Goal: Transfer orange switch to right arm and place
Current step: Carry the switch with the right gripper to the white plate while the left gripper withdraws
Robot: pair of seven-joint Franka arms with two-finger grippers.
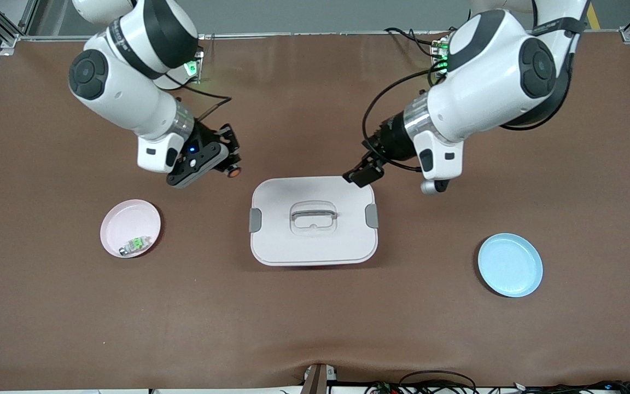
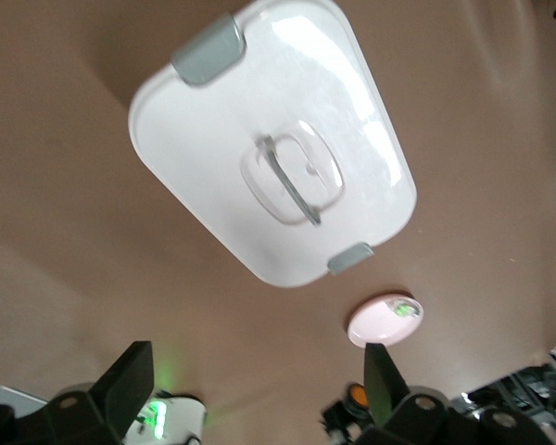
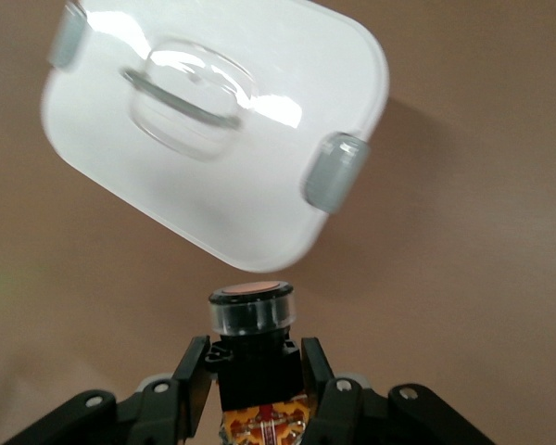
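Upper left of the front frame: right claw (image 1: 231, 164) clamped on the orange switch (image 1: 233, 172), above the brown desk (image 1: 315, 328). Centre-right: left claw (image 1: 363, 173), fingers apart, over the white lidded box (image 1: 313, 246).

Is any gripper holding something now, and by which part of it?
The right gripper holds the orange switch by its black body, orange face outward. The left gripper is open and holds nothing.

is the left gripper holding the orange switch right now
No, the left gripper is open and empty over the table, while the orange switch sits clamped in the right gripper.
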